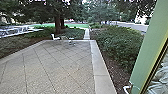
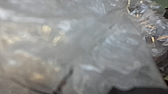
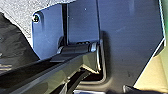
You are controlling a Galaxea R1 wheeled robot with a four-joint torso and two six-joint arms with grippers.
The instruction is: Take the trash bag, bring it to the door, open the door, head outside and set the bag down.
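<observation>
Crinkled, see-through plastic of the trash bag (image 2: 82, 47) lies very close to the camera in the left wrist view, with yellowish glints and dark streaks. In the head view a green upright of the door (image 1: 147, 45) leans along the right side, glass beyond it. A pale curved piece like a handle (image 1: 127, 88) juts out near its foot. Dark wrinkled material (image 3: 15, 42) shows in the right wrist view beside the robot's own plate and bar; I cannot tell whether it belongs to the bag.
Paved yard (image 1: 50, 67) stretches ahead, with a pale stone border (image 1: 97, 65) along its right side. Bushes (image 1: 117, 42) grow beyond that border. A white chair (image 1: 55, 37) stands at the far edge, near a tree trunk (image 1: 57, 23). A narrow path (image 1: 86, 34) leads away behind.
</observation>
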